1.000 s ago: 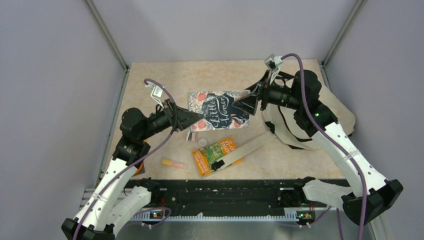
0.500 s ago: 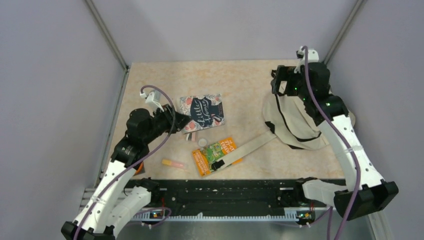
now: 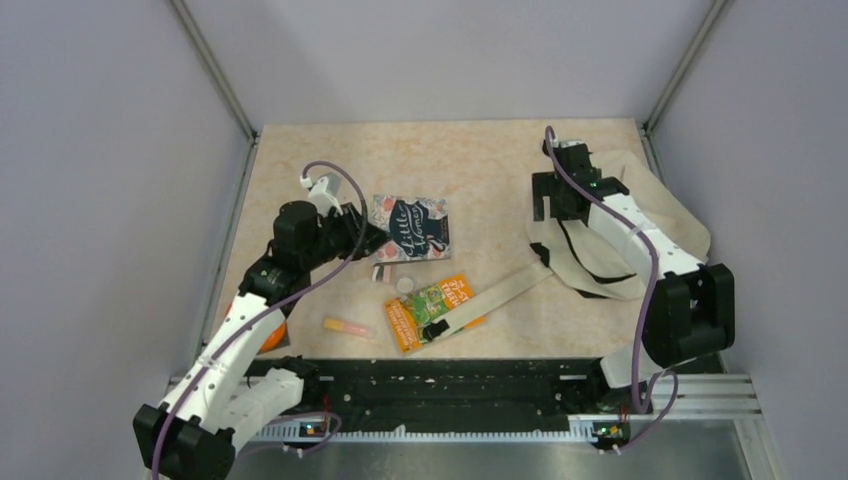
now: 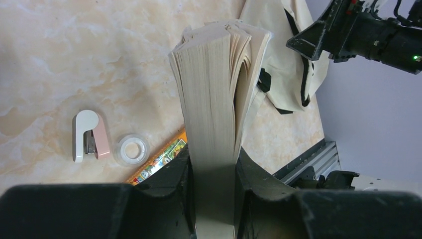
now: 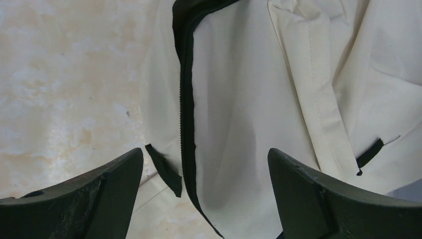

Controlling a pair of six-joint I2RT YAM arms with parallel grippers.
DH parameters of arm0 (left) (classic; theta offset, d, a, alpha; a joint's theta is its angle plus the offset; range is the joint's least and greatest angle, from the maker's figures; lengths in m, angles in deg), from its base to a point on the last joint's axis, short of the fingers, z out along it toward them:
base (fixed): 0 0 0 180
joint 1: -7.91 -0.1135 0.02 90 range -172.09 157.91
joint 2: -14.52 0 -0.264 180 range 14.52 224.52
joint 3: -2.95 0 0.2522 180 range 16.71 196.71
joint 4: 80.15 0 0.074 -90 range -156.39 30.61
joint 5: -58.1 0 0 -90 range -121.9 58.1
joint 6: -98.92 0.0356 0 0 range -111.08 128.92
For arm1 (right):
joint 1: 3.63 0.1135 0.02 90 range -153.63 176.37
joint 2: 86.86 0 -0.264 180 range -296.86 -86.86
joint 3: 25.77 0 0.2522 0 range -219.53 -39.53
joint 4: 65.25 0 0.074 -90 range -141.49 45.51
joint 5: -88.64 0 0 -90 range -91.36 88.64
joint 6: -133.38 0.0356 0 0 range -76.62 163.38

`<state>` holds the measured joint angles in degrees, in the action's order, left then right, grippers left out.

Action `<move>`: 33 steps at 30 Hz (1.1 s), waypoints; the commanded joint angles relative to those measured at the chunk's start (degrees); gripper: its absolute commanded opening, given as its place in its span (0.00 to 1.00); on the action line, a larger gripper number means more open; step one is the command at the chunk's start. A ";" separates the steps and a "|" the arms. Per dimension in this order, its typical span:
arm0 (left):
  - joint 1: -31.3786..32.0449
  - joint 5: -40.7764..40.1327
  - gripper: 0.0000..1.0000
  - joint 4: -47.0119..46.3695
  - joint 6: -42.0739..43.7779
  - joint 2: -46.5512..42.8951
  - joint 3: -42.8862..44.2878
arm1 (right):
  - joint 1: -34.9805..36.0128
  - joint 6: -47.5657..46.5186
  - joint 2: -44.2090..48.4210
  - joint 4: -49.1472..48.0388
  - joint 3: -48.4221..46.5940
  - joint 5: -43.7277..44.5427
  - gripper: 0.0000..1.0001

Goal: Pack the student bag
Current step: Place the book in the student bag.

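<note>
1. The right gripper [image 5: 203,157] hangs with its jaws spread wide and nothing between them, pointing down at the student bag [image 5: 249,89], which lies slumped right beneath it
2. Straight under that claw runs the bag's black zipper [image 5: 185,99]; from where I stand I cannot tell whether the mouth gapes enough to take a book
3. The cloth looks soft, light and floppy, so I judge it will fold and drag rather than lift as one piece; the firmer zipper edge just below the jaws seems the best place to pinch and hold the mouth up
4. The left gripper [image 4: 214,172] is clamped on one end of a thick paperback book [image 4: 214,84], whose pages fan away from it; the bag lies well beyond the book's far end
5. Down beside that claw, on the table [image 4: 74,50], lie a small stapler [image 4: 89,135], a tape roll [image 4: 133,148] and an orange booklet [image 4: 159,159]
</note>
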<state>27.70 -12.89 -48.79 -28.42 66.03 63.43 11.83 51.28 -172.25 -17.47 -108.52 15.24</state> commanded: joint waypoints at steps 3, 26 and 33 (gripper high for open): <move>-1.12 2.39 0.00 -7.52 0.77 -2.20 3.32 | 0.03 -0.69 0.86 1.84 0.38 4.47 0.88; -3.75 6.35 0.00 -8.77 4.21 -3.60 1.40 | 0.06 0.29 7.76 5.99 3.87 6.95 0.33; -3.60 12.29 0.00 -12.43 7.18 -3.93 1.22 | 0.07 -0.16 9.36 7.31 0.94 8.29 0.00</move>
<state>24.27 -8.04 -49.16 -23.59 64.00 63.41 11.83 51.39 -166.11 -11.24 -103.69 21.84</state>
